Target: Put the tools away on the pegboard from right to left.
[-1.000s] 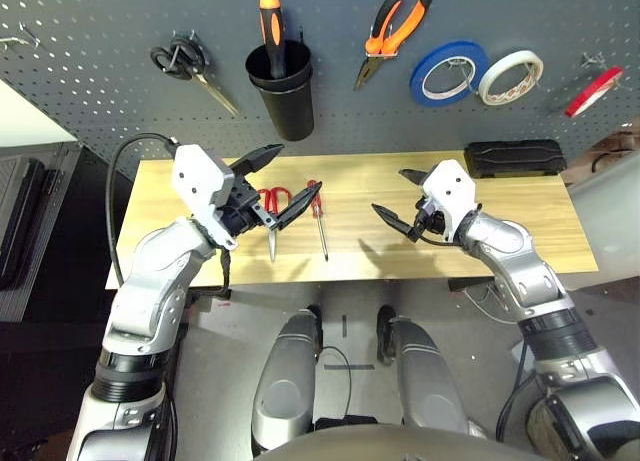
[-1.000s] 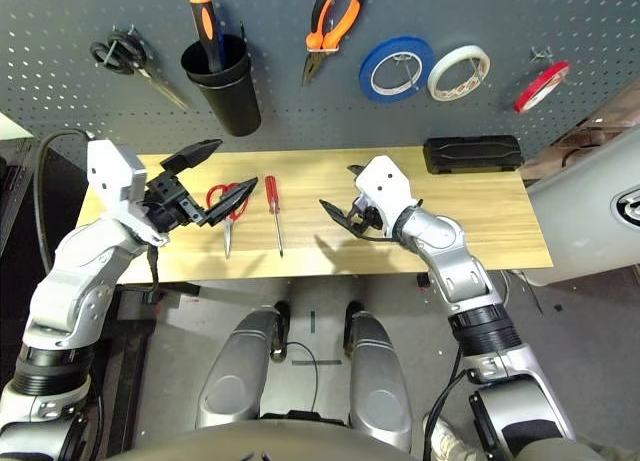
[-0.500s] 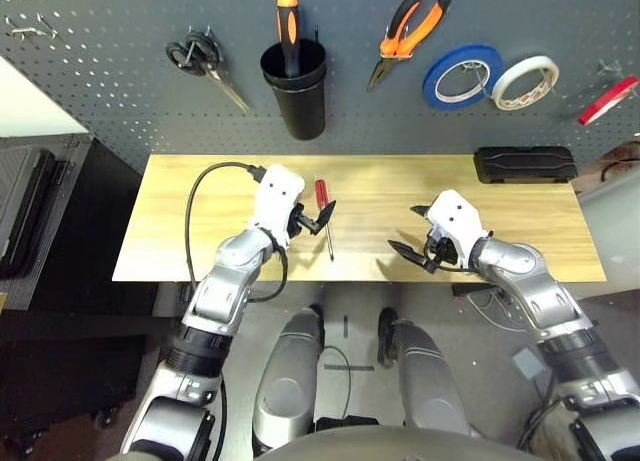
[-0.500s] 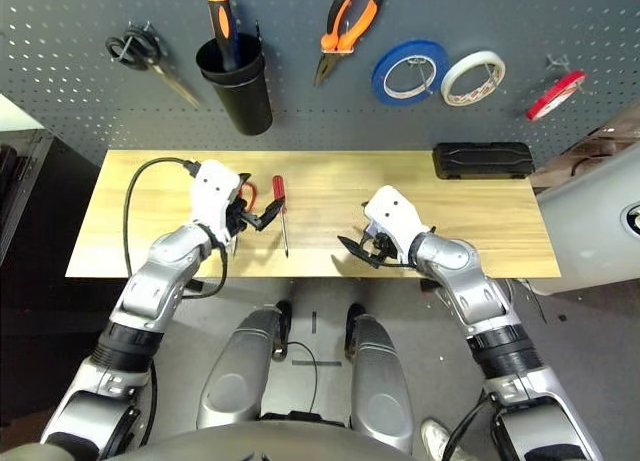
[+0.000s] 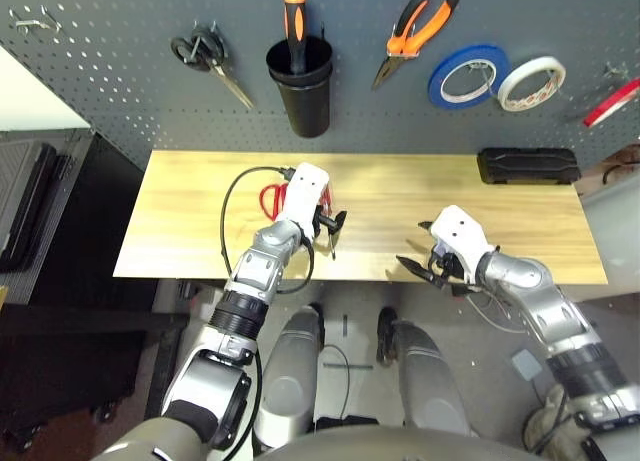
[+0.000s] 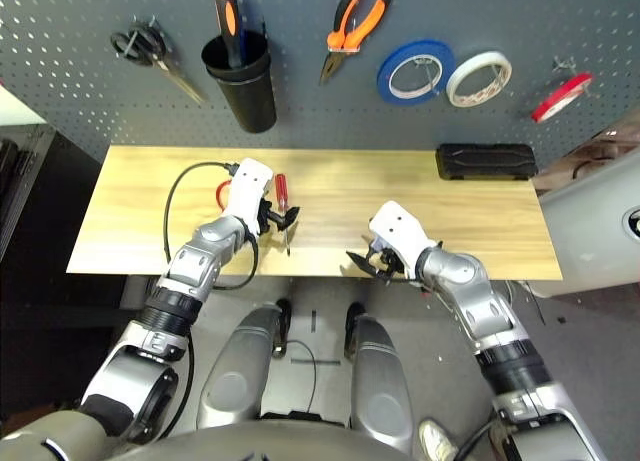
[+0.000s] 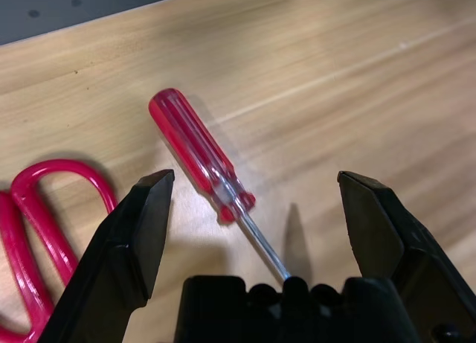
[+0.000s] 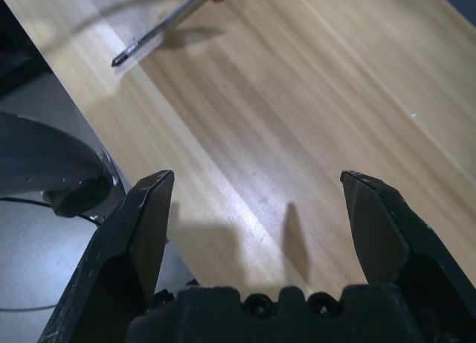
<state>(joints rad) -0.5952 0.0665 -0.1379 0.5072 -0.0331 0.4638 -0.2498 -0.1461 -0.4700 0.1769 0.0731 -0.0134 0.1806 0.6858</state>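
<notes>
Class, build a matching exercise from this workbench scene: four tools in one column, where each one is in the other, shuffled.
Things:
1. red-handled screwdriver
2. orange-and-black pliers
3. red-handled scissors
4. orange-handled screwdriver

Places:
A. standing in the black cup
B. lying on the table, beside the left gripper's wrist
C. hanging on the pegboard
D. on the table between the open left gripper's fingers

Pairs: 1-D, 2-C, 3-B, 4-A
</notes>
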